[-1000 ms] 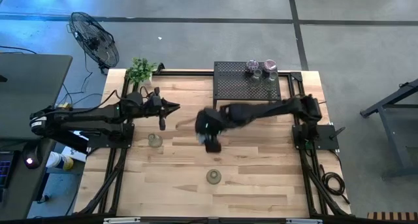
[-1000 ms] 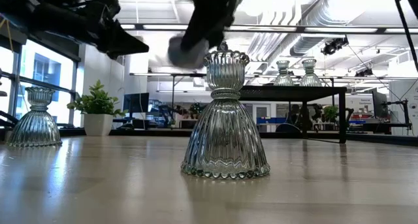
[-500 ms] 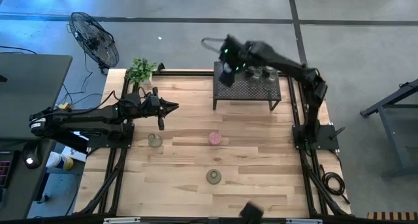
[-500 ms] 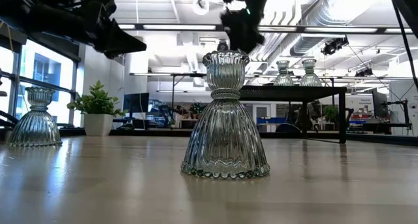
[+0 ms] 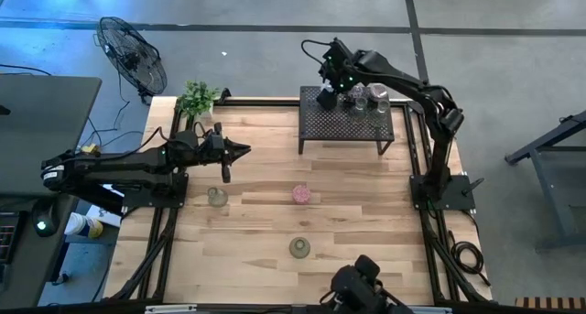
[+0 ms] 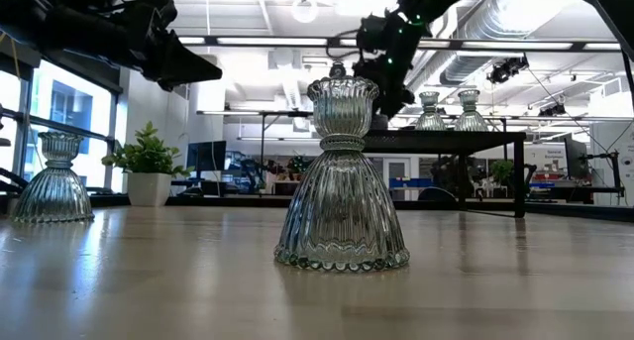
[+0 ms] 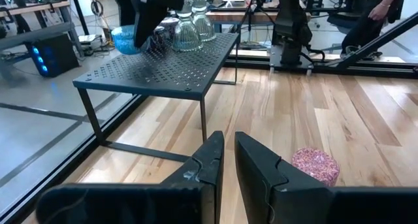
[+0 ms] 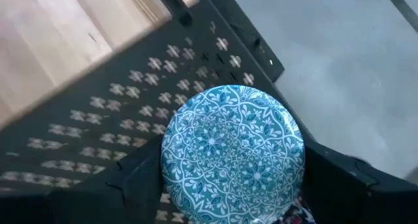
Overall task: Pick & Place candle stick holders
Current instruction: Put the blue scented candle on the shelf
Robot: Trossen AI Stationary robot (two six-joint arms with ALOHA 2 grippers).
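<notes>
My right gripper [image 5: 327, 96] hangs over the far left part of the black mesh rack [image 5: 348, 124], shut on a blue patterned candle stick holder [image 8: 232, 152]. Two clear holders [image 5: 366, 98] stand on the rack's far side. On the table stand a clear holder [image 5: 217, 197], a pink one [image 5: 301, 194] and an olive one [image 5: 299, 248], each on its base. My left gripper [image 5: 247, 150] waits shut above the table's left half, holding nothing. My right gripper pinches the blue holder between its two fingers, one on each opposite side of its round body [image 8: 168, 168]. The fingers come slanting down from above. The holder sits with its patterned round face toward the wrist, over the rack's mesh; whether it touches the mesh I cannot tell.
A potted plant [image 5: 197, 99] stands at the table's far left corner, with a fan [image 5: 133, 56] on the floor beyond it. A dark shape [image 5: 362, 286] shows at the table's near edge. Bare wood lies between the three holders on the table.
My right gripper has swung from above the table's middle toward the far edge, rising a little and turning, and now hangs over the rack with the blue holder still between its fingers. The dark shape has come into view at the near edge.
</notes>
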